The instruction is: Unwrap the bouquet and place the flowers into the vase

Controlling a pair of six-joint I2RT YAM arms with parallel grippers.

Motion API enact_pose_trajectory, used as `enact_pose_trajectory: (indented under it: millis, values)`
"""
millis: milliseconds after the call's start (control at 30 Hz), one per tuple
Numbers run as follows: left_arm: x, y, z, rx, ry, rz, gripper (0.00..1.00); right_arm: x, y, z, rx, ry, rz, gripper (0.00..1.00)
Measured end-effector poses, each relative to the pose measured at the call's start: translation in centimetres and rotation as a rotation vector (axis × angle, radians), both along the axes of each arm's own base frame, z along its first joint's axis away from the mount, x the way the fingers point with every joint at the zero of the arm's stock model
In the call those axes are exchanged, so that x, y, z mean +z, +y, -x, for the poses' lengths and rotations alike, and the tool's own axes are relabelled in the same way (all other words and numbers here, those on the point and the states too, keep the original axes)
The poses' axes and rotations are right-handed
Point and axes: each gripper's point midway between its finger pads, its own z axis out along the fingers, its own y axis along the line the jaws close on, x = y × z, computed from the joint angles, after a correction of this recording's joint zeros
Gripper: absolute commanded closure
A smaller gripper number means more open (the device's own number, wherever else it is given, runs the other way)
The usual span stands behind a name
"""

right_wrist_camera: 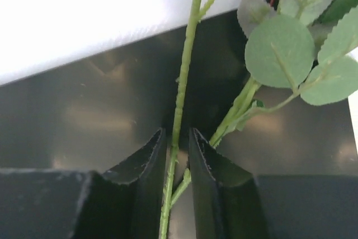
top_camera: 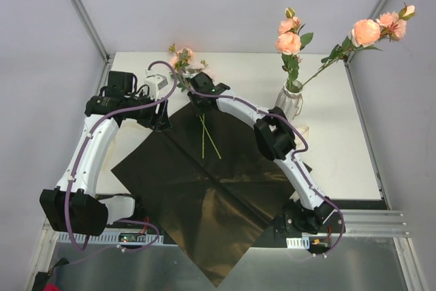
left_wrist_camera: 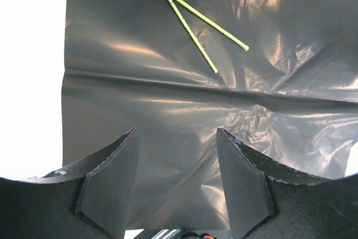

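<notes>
While the left gripper (left_wrist_camera: 176, 132) hangs open and empty, the right gripper (right_wrist_camera: 178, 132), jaws narrow, sits round one thin green flower stem (right_wrist_camera: 183, 82), so the leafy green second stem (right_wrist_camera: 238, 107) may slip free.

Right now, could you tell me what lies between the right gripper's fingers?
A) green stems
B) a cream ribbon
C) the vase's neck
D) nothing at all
A: the right wrist view shows green stems running down between the narrowly spaced fingers of the right gripper, above the black paper.
</notes>
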Motion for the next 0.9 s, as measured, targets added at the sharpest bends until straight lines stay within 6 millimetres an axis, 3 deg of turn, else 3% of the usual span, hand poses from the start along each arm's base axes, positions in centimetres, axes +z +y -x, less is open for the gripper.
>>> enact_pose_trajectory:
  millis: [167,300,500,700,800,900]
  values:
    - [0.3,-0.1,0.2,-0.005,-0.010,0.007,0.44,-0.4,0.2,0.9,-0.040,-0.047,0.079,0.67]
    - [0.7,-0.1,0.3,-0.005,-0.024,0.008,0.44,-0.6,0.6,1.9,-0.044,-0.064,0.116,0.85]
    - [0.9,-0.1,0.5,-0.005,-0.035,0.009,0.44,-0.6,0.3,1.9,-0.077,-0.093,0.124,0.99]
    - [0.9,-0.1,0.5,-0.004,-0.034,0.009,0.44,-0.1,-0.9,1.4,-0.104,-0.130,0.149,0.99]
    - [0.9,-0.1,0.5,-0.003,-0.034,0.008,0.44,1.6,-1.0,0.4,-0.106,-0.175,0.128,0.99]
    - [0.9,0.0,0.5,-0.003,-0.034,0.008,0.44,5.2,-1.0,-0.8,-0.108,-0.247,0.067,0.99]
